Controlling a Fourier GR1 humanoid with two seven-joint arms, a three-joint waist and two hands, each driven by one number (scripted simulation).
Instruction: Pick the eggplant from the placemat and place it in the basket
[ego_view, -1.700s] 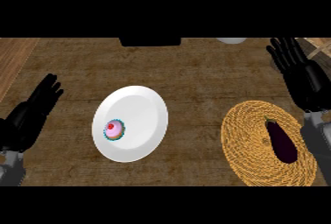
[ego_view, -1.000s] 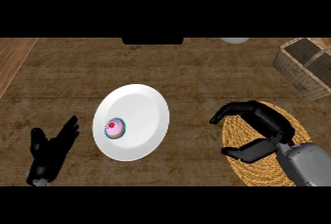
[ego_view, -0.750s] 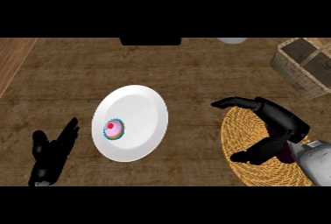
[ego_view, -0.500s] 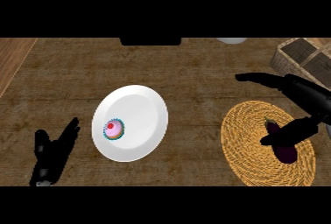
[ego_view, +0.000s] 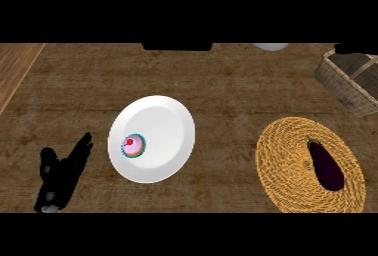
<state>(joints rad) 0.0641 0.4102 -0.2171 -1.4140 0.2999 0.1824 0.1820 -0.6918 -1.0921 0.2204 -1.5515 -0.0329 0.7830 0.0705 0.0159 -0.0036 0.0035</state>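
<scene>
Lying ungrasped on the woven placemat (ego_view: 291, 165), the eggplant (ego_view: 325, 164) sat well apart from the basket (ego_view: 348, 82). Only the left hand (ego_view: 63, 175) showed, fingers straight and idle. A blind right-hand reach risked nudging the eggplant aside.

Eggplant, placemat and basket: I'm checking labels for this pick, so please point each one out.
eggplant (ego_view: 326, 166), head view, middle of its dark purple body.
placemat (ego_view: 284, 160), head view, bare woven part left of the eggplant.
basket (ego_view: 341, 85), head view, its woven side wall at the right edge.
</scene>
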